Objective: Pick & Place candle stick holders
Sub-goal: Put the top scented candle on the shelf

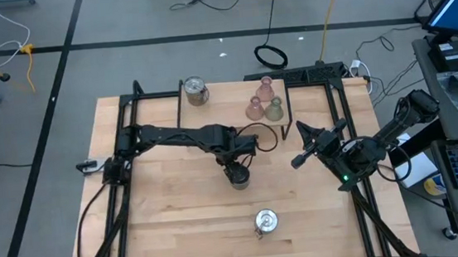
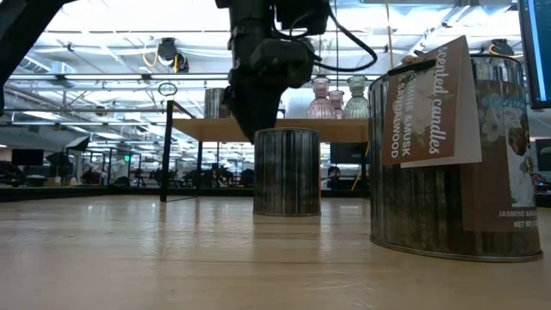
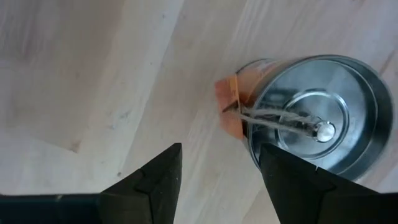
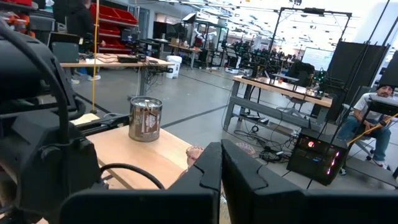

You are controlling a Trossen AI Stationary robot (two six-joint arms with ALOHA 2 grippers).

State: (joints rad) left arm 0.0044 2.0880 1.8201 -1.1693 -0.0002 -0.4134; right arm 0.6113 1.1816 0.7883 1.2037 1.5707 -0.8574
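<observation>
Silver tin (image 1: 197,91) and three glass holders (image 1: 264,104) are grouped along the bench's far edge, seemingly already placed. Two tins remain out: one at mid-bench (image 1: 238,176) under the left gripper (image 1: 236,163), whose fingers stand apart beside it, gripping nothing; another (image 1: 265,220) near the front edge. The right gripper (image 1: 298,161) waits closed by the right edge.

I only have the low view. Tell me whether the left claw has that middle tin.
Observer: Not yet. The left wrist view shows the left claw open above the silver tin, which is off-centre toward one finger.
Operator: Report the right arm.
Observer: The right claw is shut and empty, at the table's right side.
Operator: Describe the tin's top.
Observer: Closed by a metal lid, with twine from its centre knob and an orange tag at the rim.
</observation>
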